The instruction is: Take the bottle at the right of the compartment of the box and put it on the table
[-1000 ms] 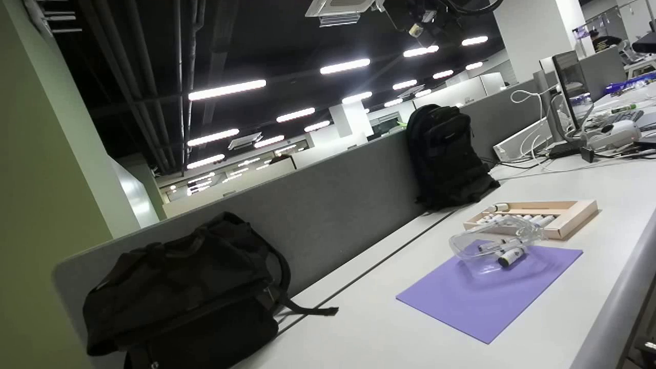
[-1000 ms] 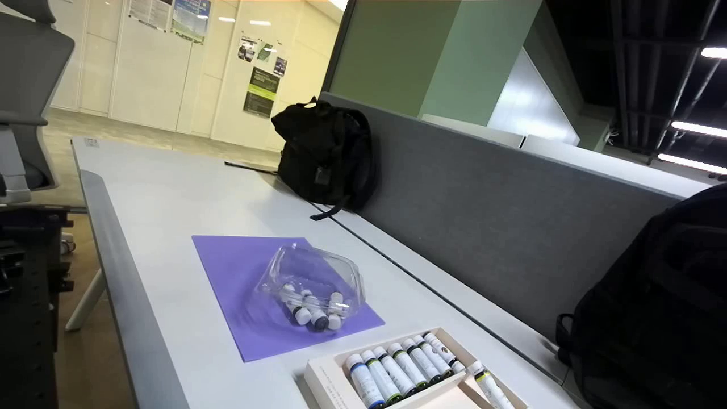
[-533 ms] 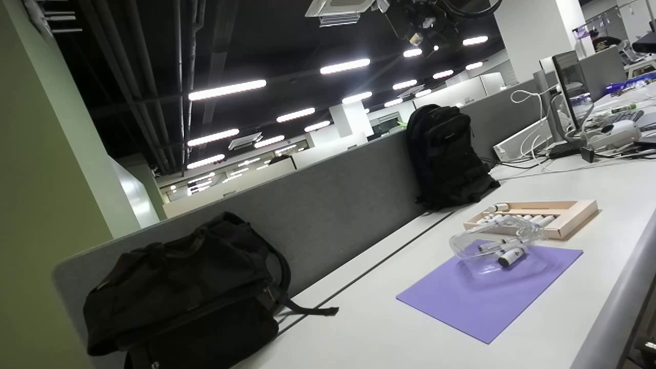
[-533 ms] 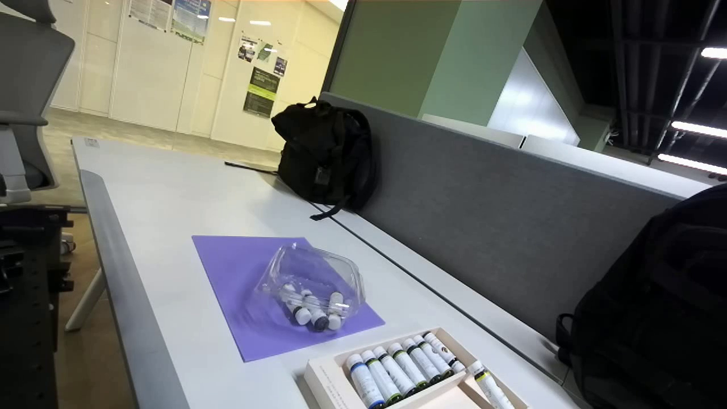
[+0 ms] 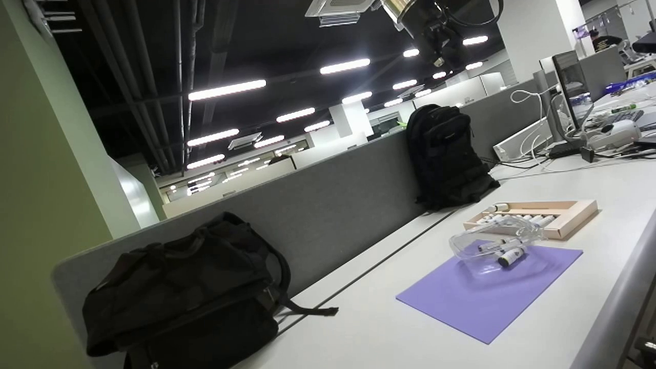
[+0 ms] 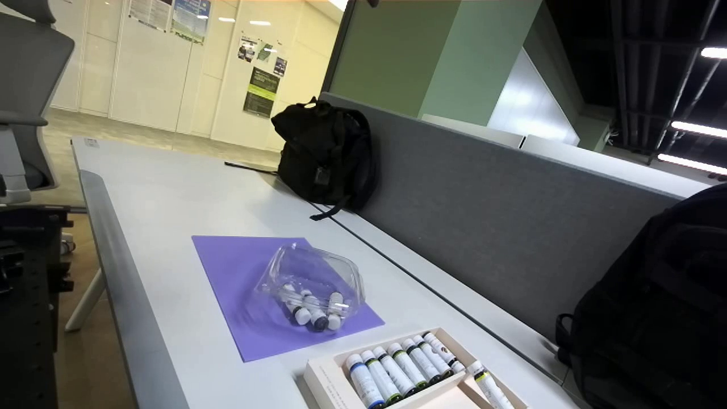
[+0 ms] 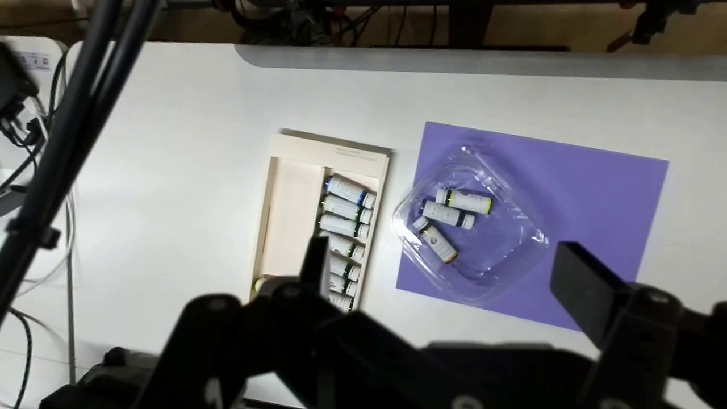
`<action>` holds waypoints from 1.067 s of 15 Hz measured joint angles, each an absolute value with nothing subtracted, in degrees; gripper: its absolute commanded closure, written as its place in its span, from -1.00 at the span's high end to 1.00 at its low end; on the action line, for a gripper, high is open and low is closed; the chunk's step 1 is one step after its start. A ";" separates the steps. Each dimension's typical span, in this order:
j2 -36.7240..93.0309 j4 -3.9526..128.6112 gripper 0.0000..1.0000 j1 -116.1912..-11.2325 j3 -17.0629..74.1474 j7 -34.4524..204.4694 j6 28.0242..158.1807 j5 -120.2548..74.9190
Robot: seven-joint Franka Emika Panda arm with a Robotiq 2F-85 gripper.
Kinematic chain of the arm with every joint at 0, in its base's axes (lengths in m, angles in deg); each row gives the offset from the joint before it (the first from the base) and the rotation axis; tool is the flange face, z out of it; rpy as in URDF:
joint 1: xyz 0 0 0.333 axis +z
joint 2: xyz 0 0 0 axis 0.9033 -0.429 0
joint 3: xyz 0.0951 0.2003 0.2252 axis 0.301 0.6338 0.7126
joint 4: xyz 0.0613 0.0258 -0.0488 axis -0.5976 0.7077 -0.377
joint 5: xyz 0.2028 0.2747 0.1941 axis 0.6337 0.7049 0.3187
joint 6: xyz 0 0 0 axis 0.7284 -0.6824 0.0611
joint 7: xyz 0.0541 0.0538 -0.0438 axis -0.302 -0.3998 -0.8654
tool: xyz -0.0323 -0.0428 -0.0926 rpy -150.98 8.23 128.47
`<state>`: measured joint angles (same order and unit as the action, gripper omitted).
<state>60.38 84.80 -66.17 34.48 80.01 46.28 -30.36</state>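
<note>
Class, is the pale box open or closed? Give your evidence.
The pale box is open: in the wrist view, a row of bottles lies uncovered inside.

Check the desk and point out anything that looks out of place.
In an exterior view, one bottle lies apart from the row in the box. In the wrist view, three bottles lie jumbled in the clear tub, unlike that tidy row. No spill shows.

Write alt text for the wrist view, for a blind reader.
An open robot gripper hangs over a white desk. Below, a box with a row of small bottles lies beside a clear container holding three more on a purple mat.
</note>
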 measured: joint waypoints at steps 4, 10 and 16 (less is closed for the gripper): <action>58.88 83.32 1.00 -66.17 34.58 79.91 45.56 -30.77; 58.91 83.61 1.00 -66.12 34.42 79.91 46.86 -30.80; 57.03 92.42 1.00 -69.23 29.05 79.83 70.13 -32.09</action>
<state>57.03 92.42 -69.23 29.05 79.83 70.13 -32.09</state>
